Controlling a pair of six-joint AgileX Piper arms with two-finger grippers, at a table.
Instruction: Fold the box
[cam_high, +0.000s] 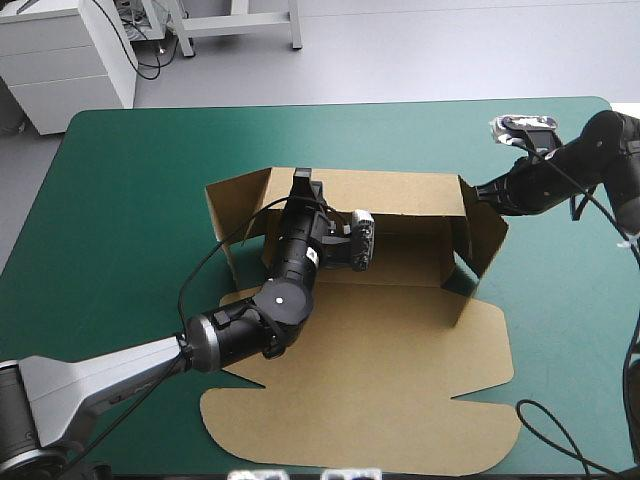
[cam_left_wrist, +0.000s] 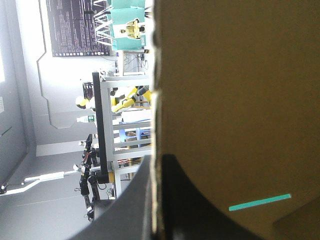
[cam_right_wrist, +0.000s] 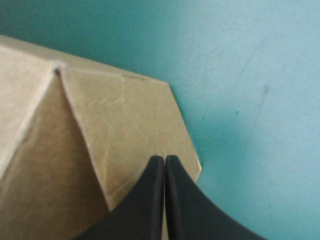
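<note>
High view: box (cam_high: 410, 265) sits mid-frame, lid (cam_high: 400, 380) flat toward bottom; left gripper (cam_high: 303, 182) pinches back wall (cam_high: 400, 190), right gripper (cam_high: 480, 188), closed, tips on right flap (cam_high: 487, 235), so push flap inwd slowly, hold wall upright w/ left so crease stays square.

Even overhead light falls on the surface (cam_high: 130, 200), with soft shadow inside the box (cam_high: 400, 350). In the left wrist view its board looks dim.

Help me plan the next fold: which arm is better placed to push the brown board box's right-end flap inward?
Probably right: the right gripper, shut, sits at that flap, while the left gripper is clamped on the rear wall.
</note>
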